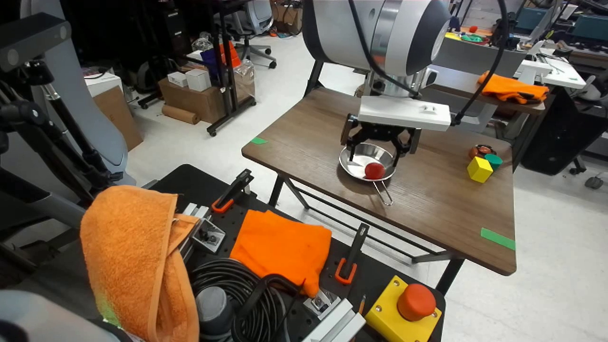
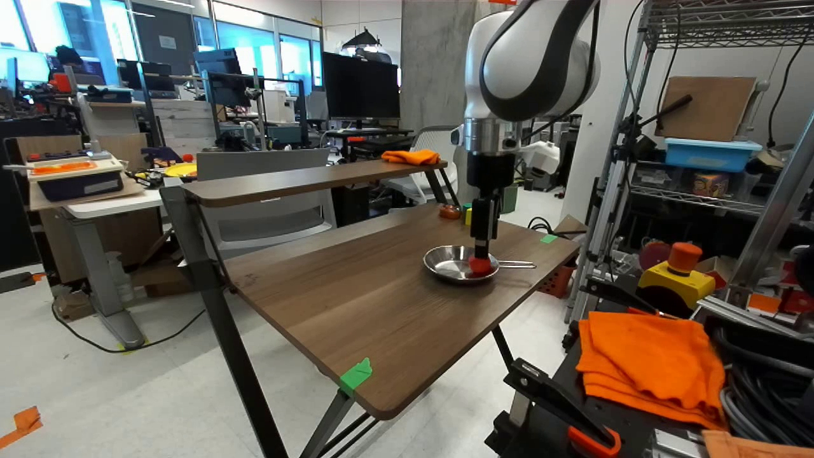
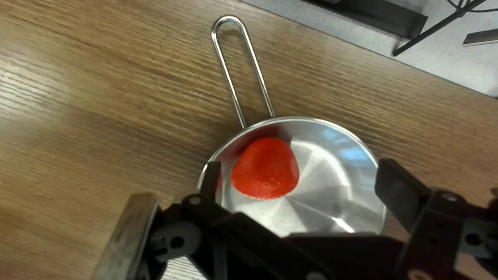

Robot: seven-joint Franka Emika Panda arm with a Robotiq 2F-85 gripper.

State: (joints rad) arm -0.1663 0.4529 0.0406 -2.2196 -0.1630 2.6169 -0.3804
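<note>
One metal pan sits on the brown table, its one wire handle pointing toward the near edge in an exterior view. Inside the pan, on the handle side, lies one red rounded object. Farther right on the table stand three more things close together: one yellow block, one green piece and one reddish-brown round object, the block nearest. Two strips of green tape stick to the table, one left and one right. On the black platform in the foreground are two clamps and one folded orange cloth, with one red button to their right. The jaws stand wide open over the pan and grip nothing; in the wrist view one fingertip is left of the red rounded object and the other right, and whether either touches the pan cannot be told.
</note>
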